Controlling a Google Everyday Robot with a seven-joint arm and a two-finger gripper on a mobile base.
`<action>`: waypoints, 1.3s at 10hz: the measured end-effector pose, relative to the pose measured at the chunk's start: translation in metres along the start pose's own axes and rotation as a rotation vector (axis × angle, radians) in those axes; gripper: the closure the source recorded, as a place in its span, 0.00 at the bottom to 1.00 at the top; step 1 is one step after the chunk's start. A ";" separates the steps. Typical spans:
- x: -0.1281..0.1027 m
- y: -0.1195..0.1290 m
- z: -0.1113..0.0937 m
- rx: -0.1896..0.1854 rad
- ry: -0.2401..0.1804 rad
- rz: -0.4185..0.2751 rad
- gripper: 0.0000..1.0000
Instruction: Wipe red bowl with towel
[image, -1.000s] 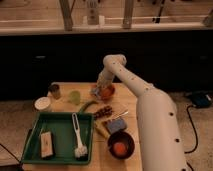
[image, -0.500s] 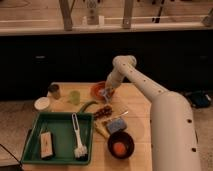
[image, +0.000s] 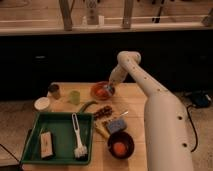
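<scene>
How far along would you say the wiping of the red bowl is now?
Reaching looks done: the gripper is down at the red bowl. Wiping seems in hand, with something pale, perhaps the towel, at its tip. Left: finishing the wipe and withdrawing; cleanliness cannot be judged.

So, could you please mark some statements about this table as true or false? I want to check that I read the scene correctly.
1. The gripper is at the red bowl, on the far part of the table. True.
2. The white brush lies on the bare table. False: it lies inside the green tray.
3. The orange object sits in the red bowl. False: it sits in the dark bowl at the near edge.
4. The green cup stands on the table beyond the tray. True.
5. The blue sponge lies between the red bowl and the dark bowl. True.
</scene>
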 end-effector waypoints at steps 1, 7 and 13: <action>0.000 -0.011 0.008 0.013 -0.009 -0.009 1.00; -0.036 -0.030 0.037 -0.006 -0.104 -0.132 1.00; -0.038 0.032 0.000 -0.066 -0.092 -0.125 1.00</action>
